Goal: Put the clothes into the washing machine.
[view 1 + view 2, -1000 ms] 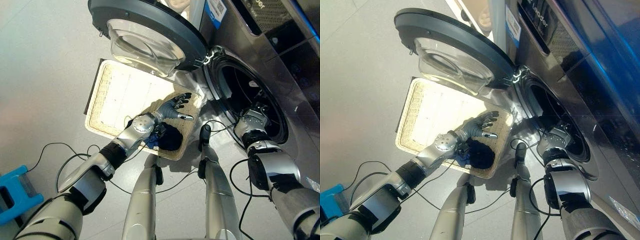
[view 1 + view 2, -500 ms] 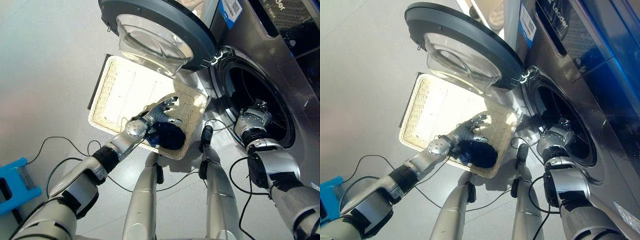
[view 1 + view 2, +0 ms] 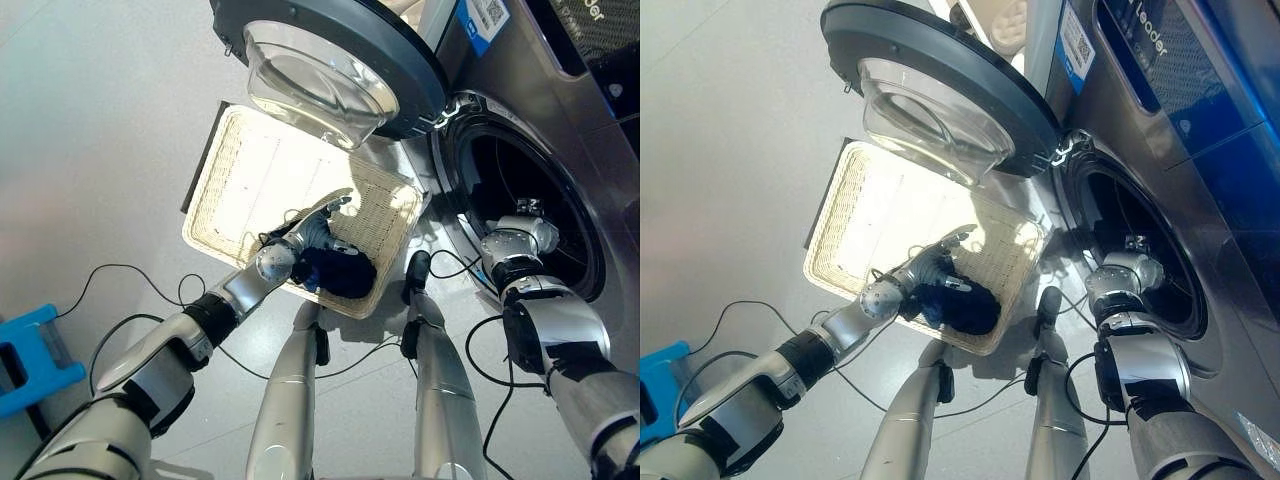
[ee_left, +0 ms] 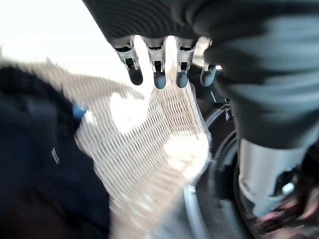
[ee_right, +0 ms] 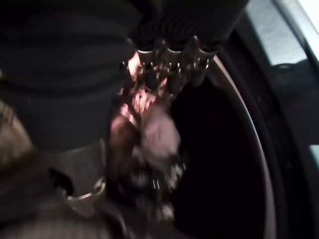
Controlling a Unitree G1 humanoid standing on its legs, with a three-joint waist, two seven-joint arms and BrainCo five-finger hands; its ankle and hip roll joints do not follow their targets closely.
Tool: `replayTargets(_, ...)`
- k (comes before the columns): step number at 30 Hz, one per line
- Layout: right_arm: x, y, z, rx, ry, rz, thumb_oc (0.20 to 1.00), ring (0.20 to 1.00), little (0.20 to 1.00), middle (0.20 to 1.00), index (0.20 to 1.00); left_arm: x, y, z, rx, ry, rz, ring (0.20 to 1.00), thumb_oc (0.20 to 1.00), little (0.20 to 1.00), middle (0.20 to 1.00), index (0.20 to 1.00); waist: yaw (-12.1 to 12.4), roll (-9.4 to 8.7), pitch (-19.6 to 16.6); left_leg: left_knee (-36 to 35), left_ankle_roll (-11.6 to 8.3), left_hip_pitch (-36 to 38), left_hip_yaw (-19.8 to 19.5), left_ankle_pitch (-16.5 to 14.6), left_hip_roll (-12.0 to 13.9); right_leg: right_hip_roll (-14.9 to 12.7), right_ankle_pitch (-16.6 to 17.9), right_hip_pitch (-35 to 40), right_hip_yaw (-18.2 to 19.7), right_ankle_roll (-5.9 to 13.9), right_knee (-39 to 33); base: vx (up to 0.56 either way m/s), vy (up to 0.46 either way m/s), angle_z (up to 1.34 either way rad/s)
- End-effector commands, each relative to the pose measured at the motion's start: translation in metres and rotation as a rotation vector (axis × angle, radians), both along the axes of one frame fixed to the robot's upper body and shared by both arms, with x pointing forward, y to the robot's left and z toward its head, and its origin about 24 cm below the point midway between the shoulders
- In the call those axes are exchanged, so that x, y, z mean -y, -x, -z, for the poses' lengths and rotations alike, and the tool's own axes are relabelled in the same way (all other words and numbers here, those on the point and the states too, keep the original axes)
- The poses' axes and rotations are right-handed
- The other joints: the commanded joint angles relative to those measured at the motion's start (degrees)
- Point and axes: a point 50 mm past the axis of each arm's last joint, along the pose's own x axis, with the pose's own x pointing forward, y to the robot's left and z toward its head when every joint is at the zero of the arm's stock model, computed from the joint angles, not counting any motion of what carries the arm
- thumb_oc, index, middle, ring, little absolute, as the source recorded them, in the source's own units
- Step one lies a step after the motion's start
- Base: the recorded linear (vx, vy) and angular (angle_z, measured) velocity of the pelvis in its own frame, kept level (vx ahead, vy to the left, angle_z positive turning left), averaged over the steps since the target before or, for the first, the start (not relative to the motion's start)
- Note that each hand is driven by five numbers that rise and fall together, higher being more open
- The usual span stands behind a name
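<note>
While the left hand (image 3: 312, 232) hovers with straight fingers over the dark clothes (image 3: 338, 272), nothing is gripped. A patterned cloth (image 5: 149, 134) is being released by the right hand (image 3: 527, 226) at the washing machine (image 3: 520, 170); it could be dropped short.

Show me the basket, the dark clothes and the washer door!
basket (image 3: 255, 180), left eye view, bare woven floor.
dark clothes (image 3: 340, 272), left eye view, middle of the bundle.
washer door (image 3: 325, 75), left eye view, glass bowl.

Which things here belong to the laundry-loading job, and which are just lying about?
Job: dark clothes in wicker basket; washing machine, door open; patterned cloth leaving right hand; left hand over basket.
Lying about: blue object on the floor.
</note>
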Motion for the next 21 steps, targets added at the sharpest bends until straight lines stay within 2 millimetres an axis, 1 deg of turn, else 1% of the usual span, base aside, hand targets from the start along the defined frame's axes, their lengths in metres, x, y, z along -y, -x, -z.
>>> replayTargets(1,0.01,0.005,-0.023,0.018,0.221,0.003,1.0,1.0,1.0,1.0,1.0,-0.021,-0.006,-0.019,0.208,-0.198,-0.137,1.0,1.0,1.0,1.0,1.0,-0.09,3.74,-1.25,3.5,-0.32,-2.3,4.19,-3.59,-2.0,-1.55,-3.75,-0.11,-4.58,5.6,6.16,0.0,0.0,0.0)
replayTargets(2,0.006,0.006,-0.017,0.012,0.251,-0.024,1.0,1.0,1.0,1.0,1.0,-0.031,-0.009,-0.019,0.205,-0.269,-0.173,1.0,1.0,1.0,1.0,1.0,-0.46,3.45,-1.25,3.36,-0.43,-2.26,4.41,-3.61,-1.8,-1.41,-3.87,-0.17,-4.38,5.72,6.08,0.0,0.0,0.0)
replayTargets(3,0.004,0.006,-0.016,0.013,0.258,-0.034,1.0,1.0,1.0,1.0,1.0,-0.033,-0.009,-0.018,0.203,-0.283,-0.182,1.0,1.0,1.0,1.0,1.0,-0.56,3.34,-1.25,3.27,-0.44,-2.45,4.52,-3.48,-1.68,-1.34,-3.73,-0.41,-4.32,5.71,5.98,0.0,0.0,0.0)
replayTargets(4,-0.002,0.008,-0.003,-0.007,0.275,-0.069,1.0,1.0,1.0,1.0,1.0,-0.039,-0.009,-0.011,0.183,-0.359,-0.203,1.0,1.0,1.0,1.0,1.0,-1.1,2.97,-1.25,3.11,-0.56,-2.04,4.97,-3.82,-1.36,-1.05,-4.19,-0.31,-3.85,5.97,6.1,0.0,0.0,0.0)
replayTargets(5,-0.004,0.009,0.003,-0.026,0.287,-0.08,1.0,1.0,1.0,1.0,1.0,-0.04,-0.01,-0.009,0.184,-0.406,-0.211,1.0,1.0,1.0,1.0,1.0,-1.46,2.85,-1.25,3.08,-0.6,-2.17,5.17,-3.77,-1.14,-0.92,-4.2,-0.53,-3.62,6.04,6.14,0.0,0.0,0.0)
replayTargets(7,-0.009,0.008,0.008,-0.042,0.303,-0.103,1.0,1.0,1.0,1.0,1.0,-0.042,-0.013,-0.007,0.168,-0.465,-0.231,1.0,1.0,1.0,1.0,1.0,-1.87,2.54,-1.25,2.9,-0.65,-3.1,5.55,-3.14,-0.63,-0.67,-3.57,-1.44,-3.37,6.04,5.8,0.0,0.0,0.0)
replayTargets(9,-0.01,0.008,0.01,-0.045,0.305,-0.109,1.0,1.0,1.0,1.0,1.0,-0.042,-0.014,-0.006,0.16,-0.483,-0.24,1.0,1.0,1.0,1.0,1.0,-1.98,2.46,-1.25,2.89,-0.68,-3.2,5.64,-3.07,-0.5,-0.62,-3.51,-1.55,-3.31,6.08,5.76,0.0,0.0,0.0)
replayTargets(10,-0.014,0.007,0.015,-0.057,0.313,-0.128,1.0,1.0,1.0,1.0,1.0,-0.044,-0.017,0.001,0.121,-0.518,-0.285,1.0,1.0,1.0,1.0,1.0,-2.33,2.06,-1.25,2.62,-0.87,-3.41,5.91,-2.8,-0.2,-0.37,-3.29,-1.71,-3.07,6.24,5.31,0.0,0.0,0.0)
replayTargets(11,-0.014,0.007,0.017,-0.063,0.311,-0.13,1.0,1.0,1.0,1.0,1.0,-0.044,-0.017,0.005,0.111,-0.523,-0.289,1.0,1.0,1.0,1.0,1.0,-2.36,2.03,-1.25,2.58,-0.95,-2.72,5.94,-3.19,-0.23,-0.4,-3.76,-1.09,-3.04,6.41,5.42,0.0,0.0,0.0)
replayTargets(12,-0.015,0.006,0.015,-0.058,0.313,-0.135,1.0,1.0,1.0,1.0,1.0,-0.045,-0.018,0.005,0.113,-0.54,-0.309,1.0,1.0,1.0,1.0,1.0,-2.44,1.95,-1.25,2.41,-0.92,-3.35,6.05,-2.67,-0.14,-0.26,-3.21,-1.63,-3.03,6.33,5.1,0.0,0.0,0.0)
replayTargets(13,-0.018,0.006,0.019,-0.068,0.318,-0.147,1.0,1.0,1.0,1.0,1.0,-0.052,-0.02,0.012,0.088,-0.575,-0.349,1.0,1.0,1.0,1.0,1.0,-2.74,1.71,-1.25,2.4,-1.21,-2.82,6.2,-2.95,0.02,-0.16,-3.65,-1.1,-2.91,6.6,5.13,0.0,0.0,0.0)
replayTargets(15,-0.018,0.005,0.016,-0.063,0.319,-0.147,1.0,1.0,1.0,1.0,1.0,-0.052,-0.021,0.01,0.09,-0.578,-0.355,1.0,1.0,1.0,1.0,1.0,-2.73,1.71,-1.25,2.34,-1.16,-3.33,6.24,-2.57,0.06,-0.1,-3.24,-1.56,-2.92,6.47,4.97,0.0,0.0,-0.02)
replayTargets(16,-0.021,0.004,0.015,-0.062,0.328,-0.157,1.0,1.0,1.0,1.0,1.0,-0.062,-0.024,0.014,0.074,-0.657,-0.409,1.0,1.0,1.0,1.0,1.0,-3.11,1.33,-1.25,2.19,-1.47,-3.68,6.27,-2.26,0.25,0.23,-2.96,-1.81,-2.63,6.55,4.57,-0.03,0.014,-0.07)
replayTargets(21,-0.024,0.003,0.016,-0.06,0.324,-0.165,1.0,1.0,1.0,1.0,1.0,-0.067,-0.027,0.018,0.064,-0.697,-0.418,1.0,1.0,1.0,1.0,1.0,-3.73,0.8,-1.25,1.58,-1.95,-3.78,6.54,-1.78,0.65,0.66,-2.63,-1.95,-2.22,6.64,3.95,-0.01,0.012,-0.08)
